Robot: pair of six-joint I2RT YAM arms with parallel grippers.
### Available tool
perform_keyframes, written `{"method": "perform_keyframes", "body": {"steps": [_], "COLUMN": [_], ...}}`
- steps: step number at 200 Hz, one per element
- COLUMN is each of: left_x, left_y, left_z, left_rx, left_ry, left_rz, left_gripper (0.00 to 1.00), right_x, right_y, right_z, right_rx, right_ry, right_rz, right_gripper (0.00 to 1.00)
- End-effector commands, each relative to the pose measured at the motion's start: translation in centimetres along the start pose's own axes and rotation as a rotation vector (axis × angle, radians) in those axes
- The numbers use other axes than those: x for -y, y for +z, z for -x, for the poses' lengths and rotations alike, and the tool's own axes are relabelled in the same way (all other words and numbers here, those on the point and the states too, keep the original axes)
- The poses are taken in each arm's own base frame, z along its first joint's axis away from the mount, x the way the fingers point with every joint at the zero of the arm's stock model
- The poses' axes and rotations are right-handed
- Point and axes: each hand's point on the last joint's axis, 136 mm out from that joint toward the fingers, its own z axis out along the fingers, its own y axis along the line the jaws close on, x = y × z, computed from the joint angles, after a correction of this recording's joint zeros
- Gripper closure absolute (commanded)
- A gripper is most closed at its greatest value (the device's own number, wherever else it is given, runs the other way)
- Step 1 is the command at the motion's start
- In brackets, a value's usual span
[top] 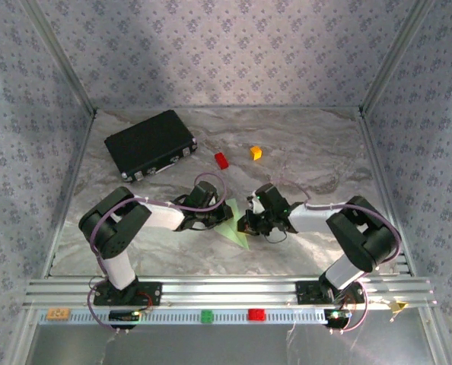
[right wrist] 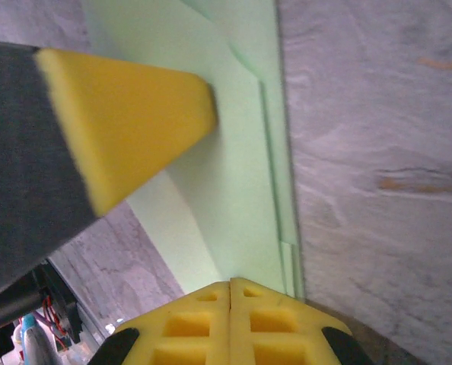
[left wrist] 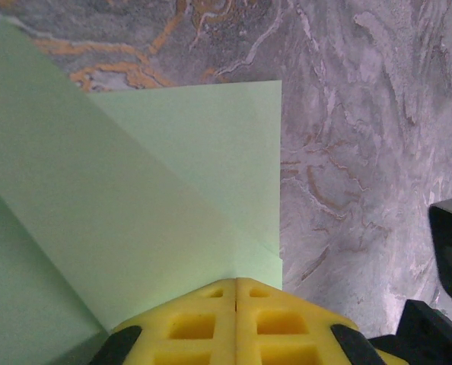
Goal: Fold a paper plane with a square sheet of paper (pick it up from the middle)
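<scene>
The light green sheet of paper (top: 234,226) lies flat mid-table, folded in layers into a pointed paper plane shape with its tip toward the near edge. My left gripper (top: 215,221) is shut, its yellow tips (left wrist: 236,280) resting on the paper (left wrist: 165,190) near a straight folded edge. From the other side my right gripper (top: 249,223) is shut too, tips (right wrist: 230,283) down on the paper (right wrist: 237,167) beside its layered edge. The left gripper's yellow finger (right wrist: 127,114) presses on the same sheet in the right wrist view.
A black case (top: 151,143) lies at the back left. A small red block (top: 221,160) and a yellow block (top: 256,152) sit behind the grippers. On the front rail are a green block (top: 207,316) and a red block (top: 256,314). Patterned walls enclose the table.
</scene>
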Motion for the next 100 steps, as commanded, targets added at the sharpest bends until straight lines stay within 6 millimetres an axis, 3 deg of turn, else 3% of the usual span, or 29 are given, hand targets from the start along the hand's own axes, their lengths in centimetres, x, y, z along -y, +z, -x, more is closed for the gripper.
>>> {"method": "perform_keyframes", "body": {"steps": [1, 51, 84, 100], "left_x": [-1.8, 1.7, 1.9, 1.5], "left_y": [-0.3, -2.0, -2.1, -1.8], "left_z": [0.0, 0.6, -2.0, -3.2], "left_rx": [-0.011, 0.005, -0.053, -0.089], "left_ry": [0.016, 0.088, 0.11, 0.117], "left_rz": [0.086, 0.036, 0.021, 0.027], "left_gripper": [0.92, 0.87, 1.0, 1.0], "right_x": [3.8, 4.7, 4.5, 4.6], "right_y": [0.3, 0.7, 0.7, 0.6], "right_z": [-2.3, -2.7, -2.6, -2.7], "right_rx": [-0.052, -0.061, -0.057, -0.057], "right_ry": [0.051, 0.073, 0.069, 0.071], "right_rz": [-0.087, -0.097, -0.094, -0.096], "right_gripper": [1.0, 1.0, 1.0, 1.0]}}
